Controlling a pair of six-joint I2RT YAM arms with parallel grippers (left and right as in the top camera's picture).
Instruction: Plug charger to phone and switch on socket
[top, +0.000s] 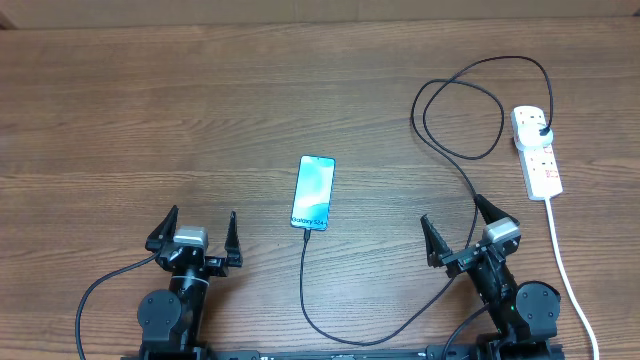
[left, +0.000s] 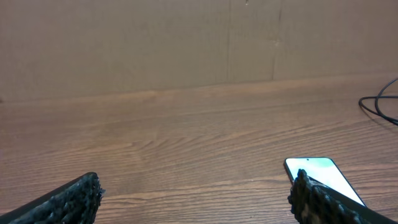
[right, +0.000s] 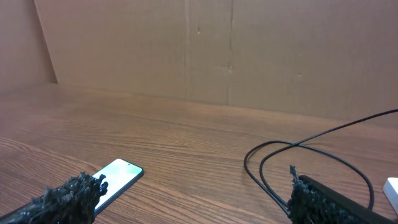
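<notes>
The left pincer (top: 202, 220) and right pincer (top: 451, 210) sit nearest, both wide and empty. Past them the slim blue-screen phone (top: 313, 192) lies on the brown wooden counter (top: 150, 120), the thin black charger cable (top: 303, 270) at its near end. Farthest right, the white socket strip (top: 540, 160)

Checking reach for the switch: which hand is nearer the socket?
Right. The right hand is just down-left of the socket; the left hand is far to its left.
</notes>
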